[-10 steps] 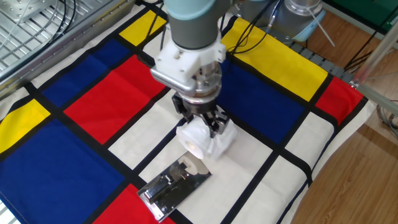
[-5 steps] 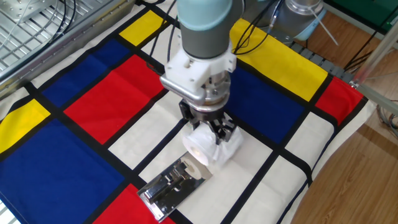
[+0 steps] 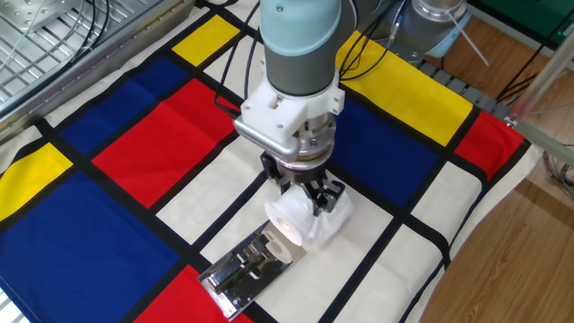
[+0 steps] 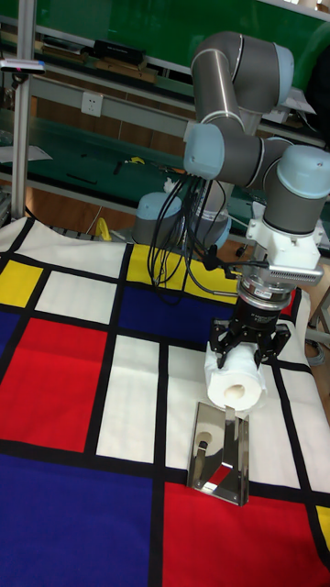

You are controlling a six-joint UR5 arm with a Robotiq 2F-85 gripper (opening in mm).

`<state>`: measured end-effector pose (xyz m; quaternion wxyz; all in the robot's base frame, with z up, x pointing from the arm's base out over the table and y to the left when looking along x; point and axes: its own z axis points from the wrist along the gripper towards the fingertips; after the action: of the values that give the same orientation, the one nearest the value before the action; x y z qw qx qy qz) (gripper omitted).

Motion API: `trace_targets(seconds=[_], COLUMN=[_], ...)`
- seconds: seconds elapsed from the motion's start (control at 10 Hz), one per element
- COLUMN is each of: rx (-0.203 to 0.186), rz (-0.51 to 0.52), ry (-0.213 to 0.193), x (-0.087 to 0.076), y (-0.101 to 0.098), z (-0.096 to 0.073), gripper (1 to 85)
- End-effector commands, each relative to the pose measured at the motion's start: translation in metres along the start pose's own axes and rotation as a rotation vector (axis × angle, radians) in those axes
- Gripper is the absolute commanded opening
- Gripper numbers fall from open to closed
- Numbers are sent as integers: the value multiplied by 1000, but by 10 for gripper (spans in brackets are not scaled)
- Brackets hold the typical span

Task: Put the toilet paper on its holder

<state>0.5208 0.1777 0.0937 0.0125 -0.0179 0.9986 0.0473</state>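
The toilet paper (image 3: 296, 220) (image 4: 236, 385) is a white roll with a tan core, its open end facing the holder. My gripper (image 3: 305, 199) (image 4: 243, 359) comes down from above and is shut on the roll, its dark fingers pressed into both sides. The holder (image 3: 247, 269) (image 4: 220, 456) is a shiny chrome plate with a slim bar, lying flat on the cloth just in front of the roll. In the fixed view the roll's front end overlaps the holder's near end. A loose sheet (image 3: 334, 215) trails behind the roll.
A cloth (image 3: 134, 144) of red, blue, yellow and white blocks with black lines covers the table. Black cables (image 4: 179, 248) hang in loops from the arm. The wooden floor (image 3: 502, 260) lies past the table's right edge.
My gripper has carried the roll a little to the right and down toward the holder. The roll's front end now reaches over the plate's end.
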Motion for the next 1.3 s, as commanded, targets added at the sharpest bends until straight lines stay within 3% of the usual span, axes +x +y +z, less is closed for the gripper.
trace_targets(seconds=[0.0, 0.3, 0.7, 1.2], rx=[-3, 2, 8, 13], rz=[2, -21, -32, -12], ry=[-1, -3, -23, -29], x=[-2, -10, -27, -29], y=[1, -13, -12, -11], z=[0, 4, 17, 18], gripper=[10, 10, 10, 10])
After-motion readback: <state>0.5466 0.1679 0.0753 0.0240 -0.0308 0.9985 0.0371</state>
